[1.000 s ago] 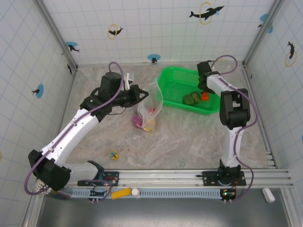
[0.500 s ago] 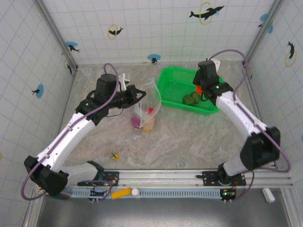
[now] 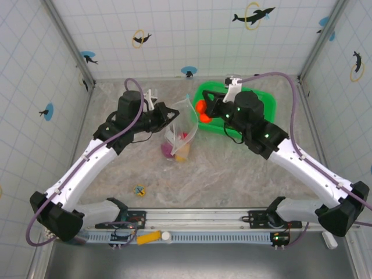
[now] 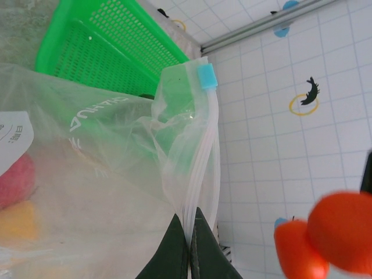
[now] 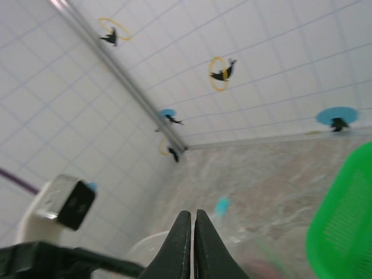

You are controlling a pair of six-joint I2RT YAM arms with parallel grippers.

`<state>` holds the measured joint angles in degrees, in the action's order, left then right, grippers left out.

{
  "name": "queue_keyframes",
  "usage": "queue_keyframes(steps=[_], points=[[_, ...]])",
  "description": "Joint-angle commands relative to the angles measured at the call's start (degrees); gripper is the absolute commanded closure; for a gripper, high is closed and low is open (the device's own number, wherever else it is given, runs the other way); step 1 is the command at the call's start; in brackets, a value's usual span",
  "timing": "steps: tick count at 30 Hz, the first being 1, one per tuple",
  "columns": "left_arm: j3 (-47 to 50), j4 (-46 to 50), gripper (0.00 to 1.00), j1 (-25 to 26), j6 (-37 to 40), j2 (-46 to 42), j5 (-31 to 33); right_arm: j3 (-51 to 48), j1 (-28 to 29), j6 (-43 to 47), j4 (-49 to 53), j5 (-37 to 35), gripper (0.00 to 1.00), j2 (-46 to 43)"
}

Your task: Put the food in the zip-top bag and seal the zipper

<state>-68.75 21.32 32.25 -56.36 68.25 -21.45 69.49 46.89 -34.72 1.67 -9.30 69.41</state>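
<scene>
Top external: right gripper (image 3: 206,108) brought food (image 3: 200,106) beside bag (image 3: 187,118).

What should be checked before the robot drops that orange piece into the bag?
1. Left gripper pinching the bag edge: ok.
2. Right gripper holding the orange food: ok.
3. Orange food above the bag mouth: not ok, it hangs beside the bag.
4. Bag mouth open wide enough: cannot tell.
5. Food in the bag lying low, out of the way: ok.
</scene>
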Motion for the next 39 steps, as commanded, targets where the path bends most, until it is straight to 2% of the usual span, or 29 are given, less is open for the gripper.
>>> queue_keyframes(steps=[1,9,16,24,29,31,35,39], points=[[0.6,-3.9,1.0,-0.2,-3.3,-0.9,1.4,-3.4,2.8,-3.8,-7.7,-0.5,0.93,-1.2],[2.6,-7.1,1.0,-0.3,-6.4,-2.5,2.4,-9.1,7.1,-8.4,-16.1,-8.1,0.92,2.8],[5.2,-8.7,1.0,-0.2,-7.8,-4.1,2.6,-3.7,11.9,-7.0,-12.9,-15.9,0.92,6.5],[5.0,-10.2,1.0,-0.2,-9.1,-5.5,4.1,-2.3,13.7,-8.6,-12.1,-27.5,0.92,9.7],[5.2,-11.3,1.0,-0.3,-10.1,-6.6,4.8,-0.9,13.6,-8.6,-9.3,-29.8,0.91,13.2],[4.9,-11.4,1.0,-0.2,-10.1,-6.7,4.5,0.6,13.7,-8.2,-7.1,-30.1,0.85,14.6],[4.7,-10.7,1.0,-0.2,-9.5,-6.8,4.9,1.8,13.8,-6.9,-5.0,-29.7,0.61,15.0],[4.8,-10.4,1.0,-0.2,-9.0,-7.0,5.5,2.0,14.0,-4.4,-5.5,-28.2,0.55,13.8]])
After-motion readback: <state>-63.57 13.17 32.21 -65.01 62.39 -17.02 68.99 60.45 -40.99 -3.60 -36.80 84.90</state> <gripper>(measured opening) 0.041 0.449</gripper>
